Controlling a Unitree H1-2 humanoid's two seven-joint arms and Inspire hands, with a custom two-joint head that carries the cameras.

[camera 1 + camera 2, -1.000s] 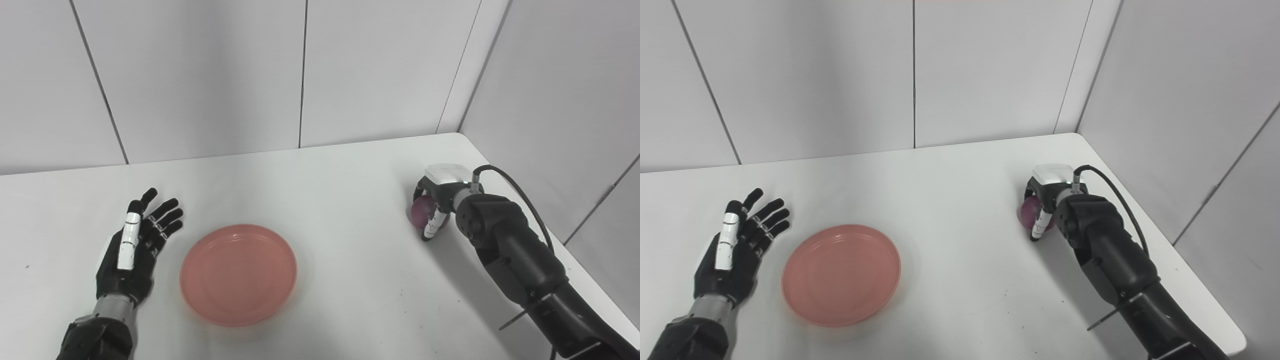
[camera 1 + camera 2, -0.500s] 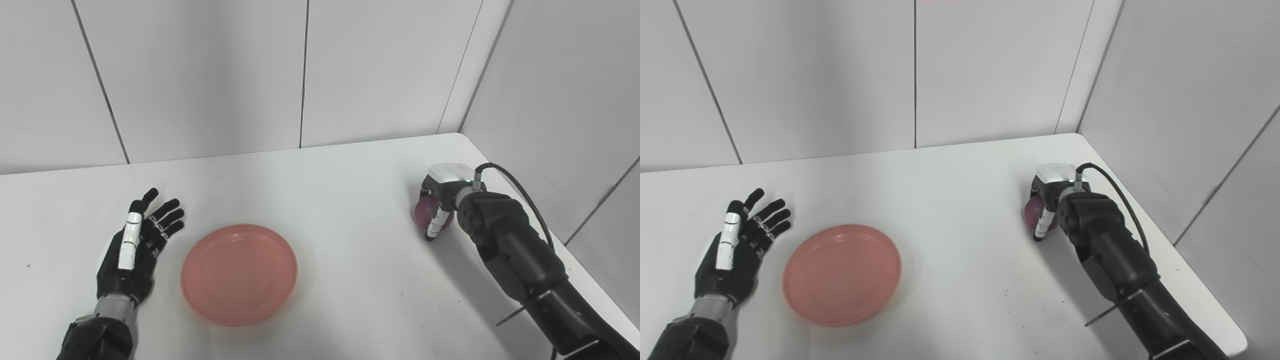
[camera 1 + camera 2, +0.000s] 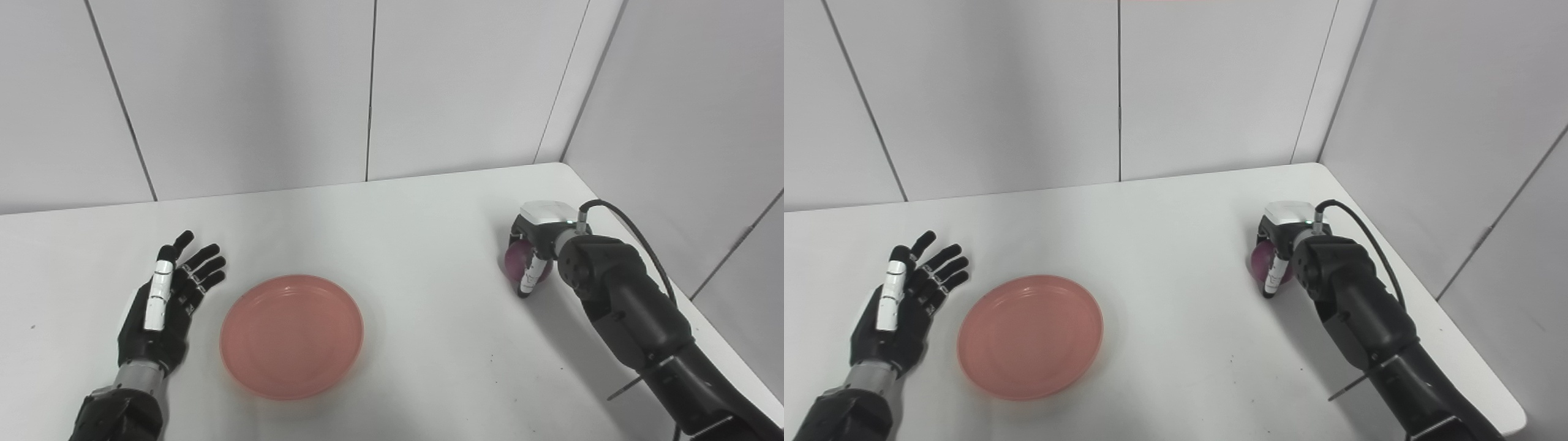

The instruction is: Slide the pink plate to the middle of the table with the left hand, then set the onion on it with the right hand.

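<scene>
Left eye view shows the onion (image 3: 518, 258), a small purple-red bulb, at the right side of the white counter (image 3: 404, 233), wrapped by the right hand (image 3: 534, 245), whose fingers (image 3: 527, 278) curl down around it from above and from the near side, closed on it. Whether it rests on the counter or is just clear of it cannot be told. I judge the onion to be light, firm and round, with a smooth papery skin that could slip or roll, so a hold around its widest part, fingers on opposite sides, looks safest; a squeeze near the top might pop it out. The pink plate (image 3: 291, 335) lies flat somewhat left of the counter's middle, well apart from the onion, and looks like a shallow, stiff, light dish that would slide easily on the smooth top. The left hand (image 3: 163, 309) rests just beside the plate's left rim, palm up, fingers spread and holding nothing; a narrow gap separates it from the rim.
</scene>
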